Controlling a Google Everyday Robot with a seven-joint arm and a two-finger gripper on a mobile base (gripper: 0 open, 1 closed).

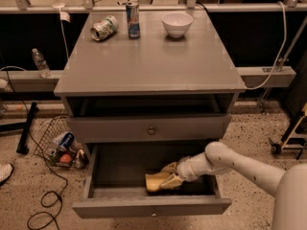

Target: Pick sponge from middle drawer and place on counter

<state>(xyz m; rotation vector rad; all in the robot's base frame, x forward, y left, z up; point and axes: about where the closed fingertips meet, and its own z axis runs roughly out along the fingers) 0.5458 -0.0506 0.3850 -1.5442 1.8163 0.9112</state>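
Your gripper [165, 175] is down inside the middle drawer [151, 207], right of the drawer's centre and toward its front. Its two tan fingers [169, 167] are clamped on the right end of the sponge [153, 182], which sticks out to the gripper's left and lies low over the drawer floor. Whether the sponge's left end touches the floor you cannot tell.

Left of the sponge the drawer floor is bare as far as the left wall. Just in front of the gripper runs the drawer's front wall, close to the sponge's near edge. To its right, the white arm [225, 162] crosses the drawer's right wall and leads back to the robot's body at the lower right.

Directly above and behind the gripper sits the front of the upper drawer [110, 128] with its round knob [151, 130]; it is pushed in, so the way straight up from the sponge is open. Higher still, the counter [153, 61] overhangs with a thin front edge. Its near half is bare. Along its far edge, well away from the gripper, stand a white bowl [177, 23] and an upright can [133, 19], with a tipped can [104, 28] lying further left.

On the floor far to the gripper's left are a wire basket [60, 147] and a loose cable [43, 210].
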